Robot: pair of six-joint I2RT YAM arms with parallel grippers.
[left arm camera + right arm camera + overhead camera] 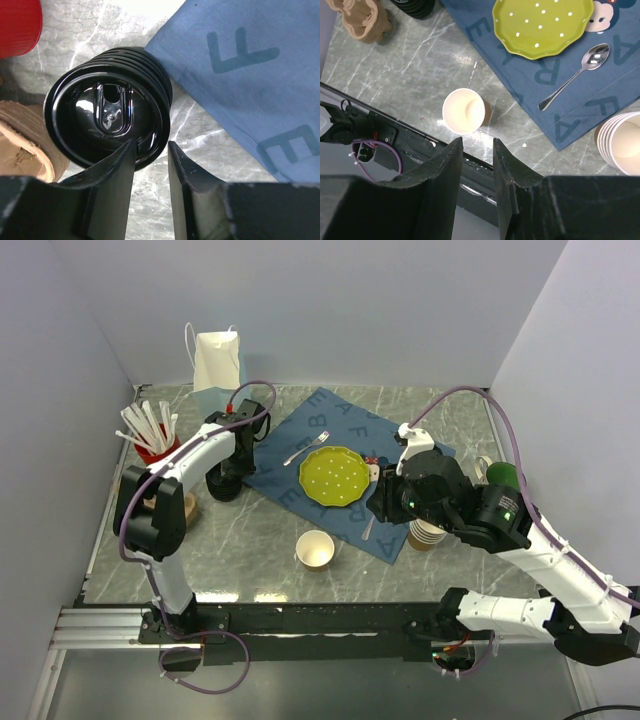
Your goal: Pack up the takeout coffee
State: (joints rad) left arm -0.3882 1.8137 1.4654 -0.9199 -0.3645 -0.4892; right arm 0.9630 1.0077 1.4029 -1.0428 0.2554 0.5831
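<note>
No cup with a lid on it shows in any view. A single lidless tan paper cup stands near the front edge, and it also shows in the right wrist view. A stack of black lids sits by the blue mat's left corner. My left gripper hovers right over this stack, its jaws a little apart, with the left finger overlapping the top lid's rim. My right gripper is slightly open and empty, high above the blue mat's right end near the stack of cups.
A blue letter mat holds a green dotted plate, a fork and a spoon. A stack of lidless cups stands front right. A white paper bag stands at the back left, with a red straw holder and a brown pulp cup carrier on the left.
</note>
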